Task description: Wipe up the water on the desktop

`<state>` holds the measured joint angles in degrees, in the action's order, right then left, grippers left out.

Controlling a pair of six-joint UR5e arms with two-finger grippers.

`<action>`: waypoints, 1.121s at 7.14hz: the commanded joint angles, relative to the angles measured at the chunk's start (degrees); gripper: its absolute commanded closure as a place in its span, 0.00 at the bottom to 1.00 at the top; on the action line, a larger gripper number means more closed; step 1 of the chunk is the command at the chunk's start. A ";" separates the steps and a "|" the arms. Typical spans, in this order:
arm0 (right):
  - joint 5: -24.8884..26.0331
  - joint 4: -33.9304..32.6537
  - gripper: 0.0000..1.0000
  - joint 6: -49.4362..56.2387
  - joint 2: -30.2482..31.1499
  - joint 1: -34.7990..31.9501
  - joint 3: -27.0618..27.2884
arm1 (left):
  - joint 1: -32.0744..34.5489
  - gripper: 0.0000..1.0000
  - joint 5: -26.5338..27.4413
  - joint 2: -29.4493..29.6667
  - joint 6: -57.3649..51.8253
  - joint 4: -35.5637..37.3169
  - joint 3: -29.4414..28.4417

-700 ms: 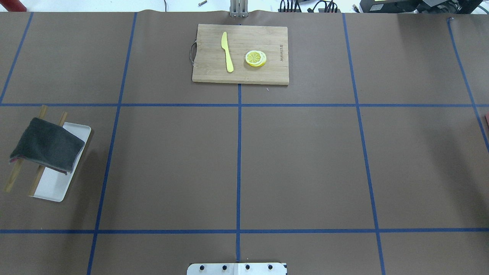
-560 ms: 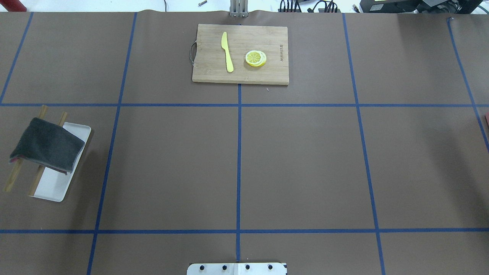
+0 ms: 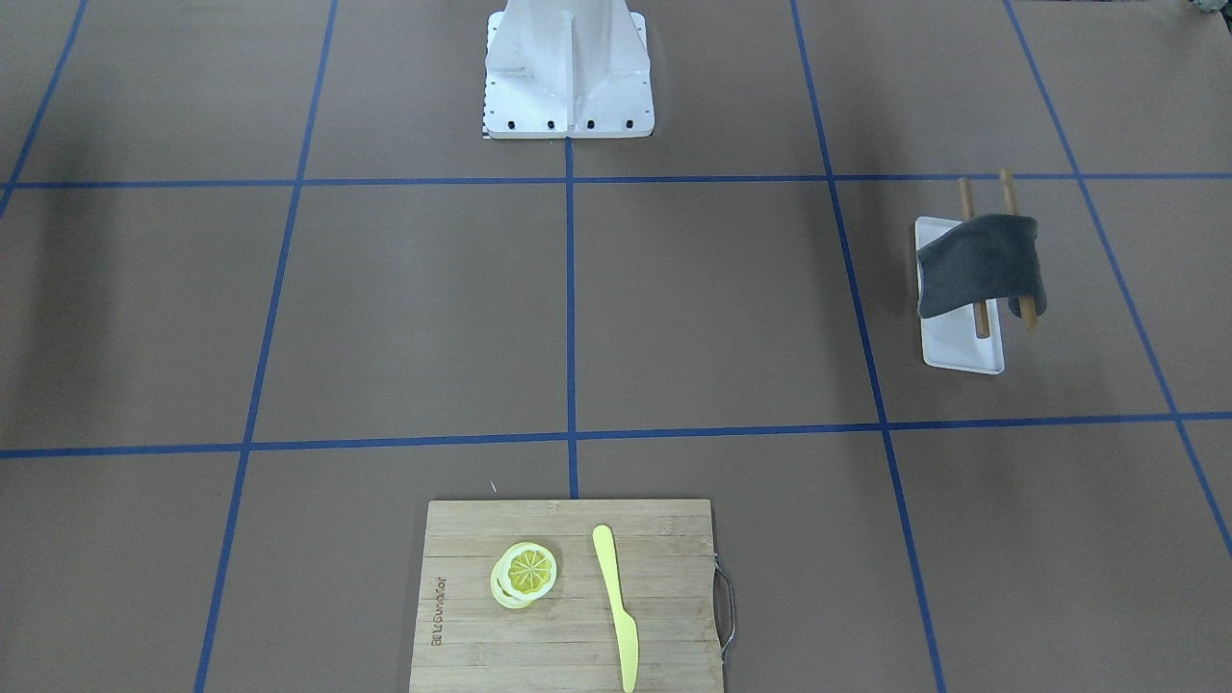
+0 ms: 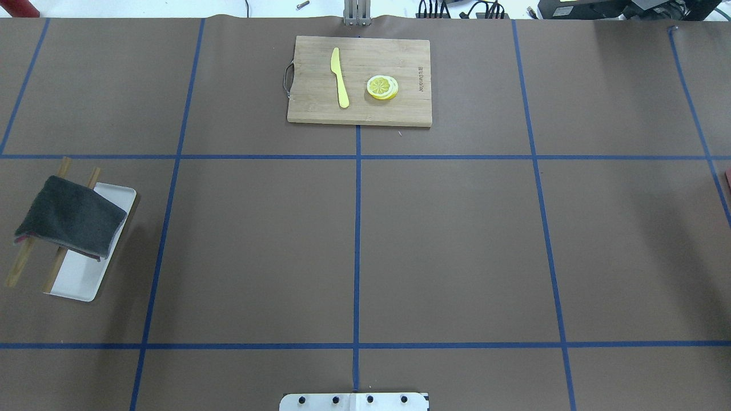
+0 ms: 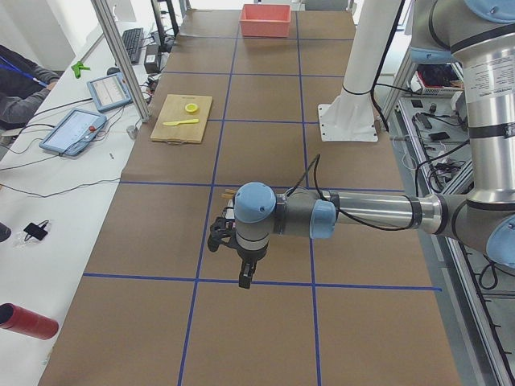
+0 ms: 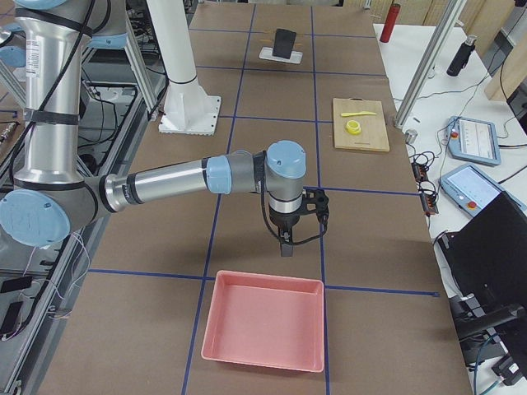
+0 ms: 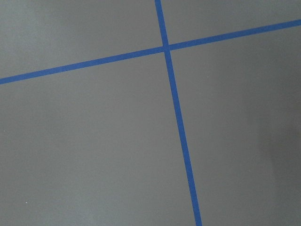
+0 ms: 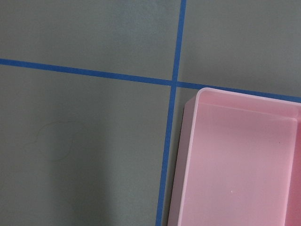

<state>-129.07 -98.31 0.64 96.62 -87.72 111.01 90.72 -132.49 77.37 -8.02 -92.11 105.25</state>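
Note:
The desktop (image 4: 457, 245) is a flat brown surface crossed by blue tape lines. I see no clear puddle on it; the right wrist view shows only a faint curved outline (image 8: 56, 141). A dark grey cloth (image 4: 71, 217) hangs over two wooden sticks above a small white tray (image 4: 77, 279) at the left; it also shows in the front view (image 3: 980, 265). My left gripper (image 5: 245, 277) shows only in the exterior left view, hanging above the desktop near the tray. My right gripper (image 6: 284, 243) shows only in the exterior right view, above the desktop. I cannot tell whether either is open or shut.
A bamboo cutting board (image 4: 360, 80) at the far middle holds a yellow knife (image 4: 340, 77) and lemon slices (image 4: 382, 87). A pink bin (image 6: 263, 321) sits at the right end, just past the right gripper. The robot's white base (image 3: 568, 67) stands at the near edge.

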 commanded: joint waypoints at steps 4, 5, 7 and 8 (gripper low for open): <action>0.22 1.01 0.00 -0.55 -0.30 -0.09 4.12 | 0.43 0.01 0.04 1.11 0.38 -4.27 2.59; 0.05 1.01 0.00 -0.46 -0.30 -0.09 5.43 | 0.43 0.01 0.04 0.94 0.29 -8.13 2.33; -0.13 0.93 0.00 -0.64 -0.12 -0.09 5.45 | 0.34 0.01 -0.05 1.20 0.46 -12.20 0.93; -0.22 1.01 0.00 -0.55 0.14 -0.09 6.06 | 0.42 0.01 -0.66 4.86 0.20 -13.35 -1.77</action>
<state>-129.16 -97.33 0.06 96.51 -87.80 116.59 91.11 -132.68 79.39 -7.63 -103.74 105.78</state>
